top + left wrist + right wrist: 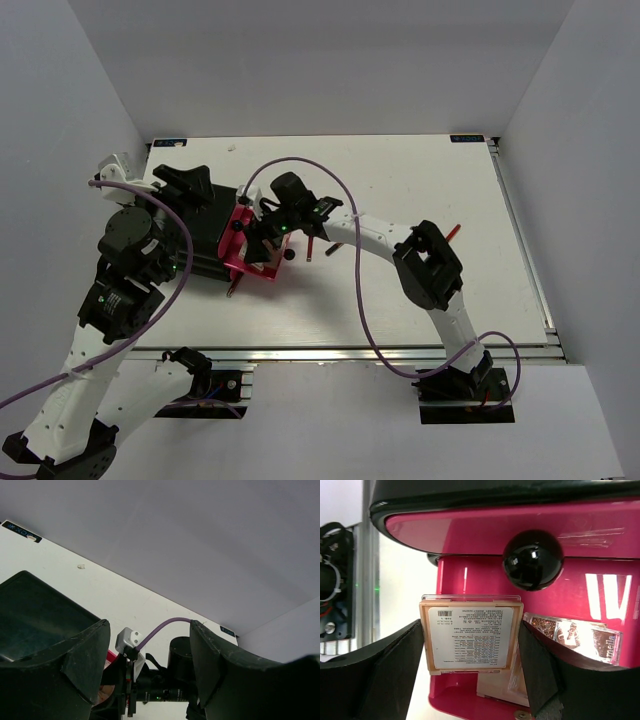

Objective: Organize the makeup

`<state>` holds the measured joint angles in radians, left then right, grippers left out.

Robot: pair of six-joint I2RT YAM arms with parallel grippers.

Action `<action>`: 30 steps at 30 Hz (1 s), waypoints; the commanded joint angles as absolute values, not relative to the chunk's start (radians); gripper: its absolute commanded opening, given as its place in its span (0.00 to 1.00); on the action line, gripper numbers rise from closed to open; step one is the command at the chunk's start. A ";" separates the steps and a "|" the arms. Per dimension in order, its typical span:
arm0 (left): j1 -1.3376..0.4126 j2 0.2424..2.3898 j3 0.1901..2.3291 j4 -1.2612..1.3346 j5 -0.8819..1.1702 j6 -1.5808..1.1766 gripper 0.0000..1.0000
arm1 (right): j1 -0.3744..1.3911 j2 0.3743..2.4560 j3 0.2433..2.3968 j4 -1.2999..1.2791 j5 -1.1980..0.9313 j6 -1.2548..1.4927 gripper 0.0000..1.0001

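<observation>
1. Right gripper is filling the foreground of its own wrist view. Its two black fingers are pressing against the left and right edges of a square tan palette, so it is clamped on that palette (the white printed label is facing the camera).
2. That palette is hanging over the open pink drawer. Whether its lower edge is touching anything inside cannot be told.
3. Inside the drawer, just right of the held palette, a coppery palette in a clear wrapper is lying partly behind the right finger. Another tan piece is showing below the held one, too hidden to name.
4. Just above the held palette, a glossy black knob is sitting on a pink front.
5. From overhead, the drawer is sticking out of the right side of the black box, and the right arm is reaching across the white table to it.
6. Beside the box's left end, the left gripper is hovering with its fingers spread well apart and nothing between them. A purple cable on the right arm's wrist is showing through the gap.
7. One red-and-black stick is lying on the table just right of the drawer. Another stick is lying well apart from it, beside the right arm's elbow.
</observation>
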<state>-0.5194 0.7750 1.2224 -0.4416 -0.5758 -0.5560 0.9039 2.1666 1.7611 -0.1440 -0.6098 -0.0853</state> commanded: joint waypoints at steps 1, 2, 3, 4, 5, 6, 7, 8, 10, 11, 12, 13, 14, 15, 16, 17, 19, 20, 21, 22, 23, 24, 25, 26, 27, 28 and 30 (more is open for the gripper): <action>-0.517 0.773 1.216 -0.446 -0.568 -0.560 0.74 | 0.902 2.190 1.828 -0.158 -0.557 -0.155 0.15; -0.517 0.773 1.216 -0.446 -0.566 -0.560 0.74 | 0.902 2.195 1.835 -0.163 -0.552 -0.170 0.15; -0.515 0.775 1.218 -0.446 -0.566 -0.560 0.74 | 0.900 2.203 1.841 -0.169 -0.545 -0.178 0.15; -0.515 0.775 1.218 -0.446 -0.566 -0.560 0.74 | 0.899 2.204 1.844 -0.170 -0.540 -0.193 0.16; -0.515 0.775 1.219 -0.446 -0.568 -0.560 0.74 | 0.899 2.206 1.844 -0.172 -0.535 -0.198 0.16; -0.515 0.775 1.220 -0.446 -0.568 -0.560 0.74 | 0.897 2.206 1.844 -0.176 -0.534 -0.202 0.17; -0.517 0.775 1.221 -0.446 -0.568 -0.560 0.74 | 0.897 2.206 1.845 -0.178 -0.534 -0.207 0.19; -0.517 0.775 1.221 -0.446 -0.569 -0.560 0.74 | 0.897 2.206 1.841 -0.179 -0.532 -0.212 0.21; -0.517 0.775 1.221 -0.445 -0.568 -0.560 0.74 | 0.896 2.206 1.841 -0.183 -0.526 -0.224 0.32; -0.515 0.775 1.221 -0.443 -0.568 -0.560 0.74 | 0.896 2.206 1.842 -0.186 -0.525 -0.229 0.37; -0.517 0.778 1.221 -0.440 -0.565 -0.560 0.74 | 0.897 2.206 1.841 -0.190 -0.523 -0.238 0.43; -0.517 0.779 1.221 -0.439 -0.565 -0.558 0.74 | 0.897 2.204 1.841 -0.193 -0.523 -0.239 0.56; -0.515 0.784 1.223 -0.437 -0.561 -0.557 0.74 | 0.897 2.201 1.841 -0.196 -0.526 -0.242 0.62; -0.515 0.785 1.226 -0.436 -0.560 -0.555 0.74 | 0.896 2.197 1.842 -0.202 -0.532 -0.247 0.68; -0.515 0.788 1.227 -0.434 -0.558 -0.554 0.74 | 0.897 2.192 1.839 -0.204 -0.538 -0.255 0.81; -0.515 0.792 1.230 -0.434 -0.557 -0.552 0.74 | 0.897 2.180 1.835 -0.203 -0.554 -0.255 0.85; -0.515 0.799 1.232 -0.431 -0.554 -0.551 0.74 | 0.899 2.165 1.827 -0.195 -0.568 -0.253 0.89; -0.515 0.802 1.232 -0.428 -0.551 -0.549 0.74 | 0.899 2.155 1.827 -0.190 -0.572 -0.249 0.89; -0.517 0.805 1.233 -0.423 -0.548 -0.549 0.74 | 0.900 2.145 1.828 -0.190 -0.584 -0.242 0.89; -0.517 0.807 1.233 -0.420 -0.546 -0.548 0.74 | 0.900 2.140 1.835 -0.189 -0.587 -0.229 0.89; -0.515 0.810 1.233 -0.417 -0.545 -0.548 0.74 | 0.899 2.131 1.839 -0.186 -0.592 -0.222 0.89; -0.517 0.813 1.236 -0.413 -0.543 -0.546 0.74 | 0.900 2.126 1.842 -0.184 -0.597 -0.215 0.89; -0.517 0.819 1.239 -0.413 -0.537 -0.545 0.74 | 0.900 2.122 1.854 -0.183 -0.597 -0.207 0.86; -0.515 0.824 1.242 -0.411 -0.534 -0.545 0.71 | 0.900 2.112 1.861 -0.183 -0.588 -0.196 0.84; -0.517 0.827 1.247 -0.413 -0.531 -0.543 0.68 | 0.897 2.105 1.867 -0.190 -0.580 -0.195 0.82; -0.517 0.834 1.255 -0.414 -0.520 -0.537 0.62 | 0.894 2.080 1.868 -0.195 -0.569 -0.198 0.70; -0.515 0.844 1.264 -0.426 -0.508 -0.535 0.35 | 0.881 2.037 1.846 -0.192 -0.534 -0.224 0.47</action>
